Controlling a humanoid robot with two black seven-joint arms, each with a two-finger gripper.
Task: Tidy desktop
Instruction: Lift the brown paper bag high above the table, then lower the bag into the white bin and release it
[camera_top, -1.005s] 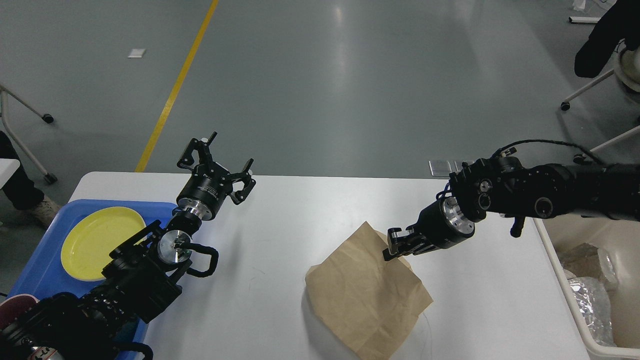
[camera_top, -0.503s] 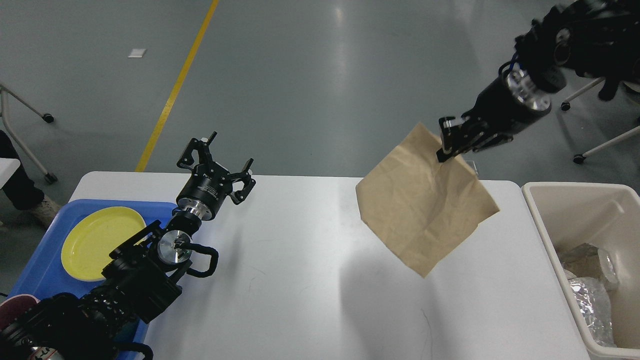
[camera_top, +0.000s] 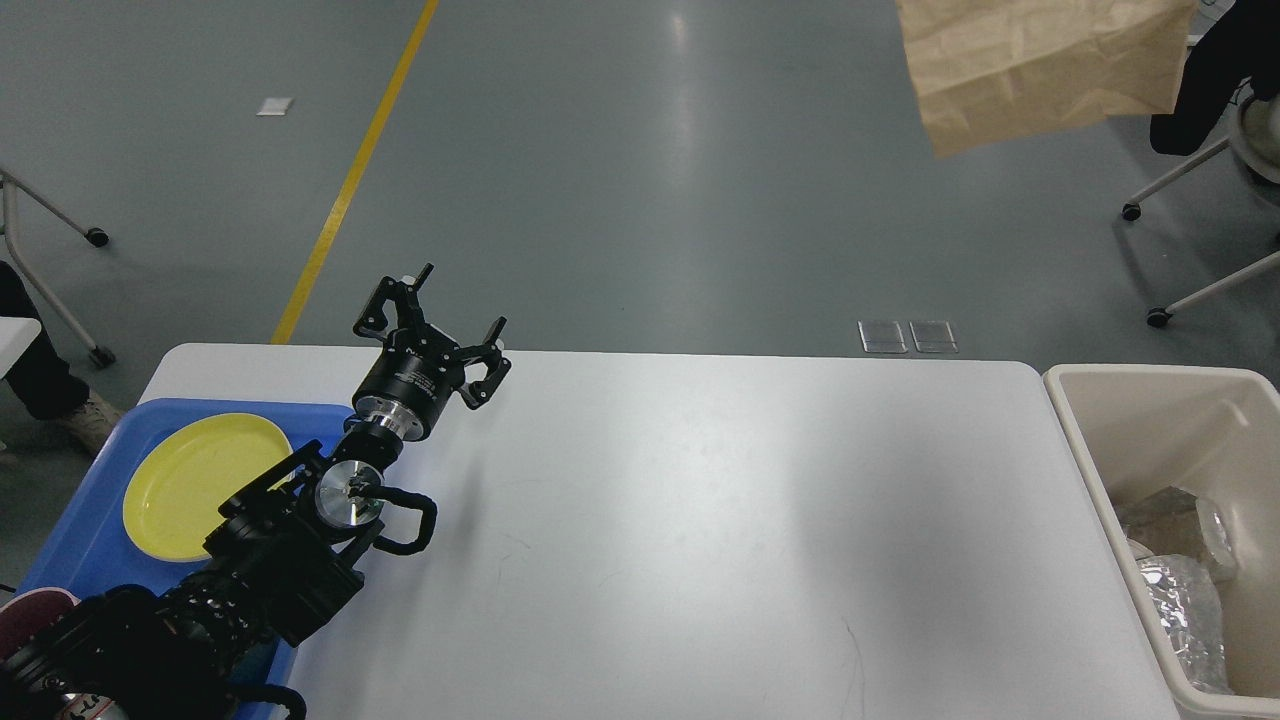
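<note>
The desktop is a large white tabletop with rounded corners. My left gripper is open and empty above the table's far left edge. A crumpled brown paper bag hangs high at the top right, cut off by the top edge of the view. My right gripper and arm are out of view above the frame, so what holds the bag is hidden.
A blue tray at the left holds a yellow plate and a dark red cup. A beige bin with foil and plastic scraps stands at the table's right end. Chair legs stand on the floor beyond.
The right gripper lifted the brown paper bag off the table, up and to the right, and has left the view. The left arm has not moved.
</note>
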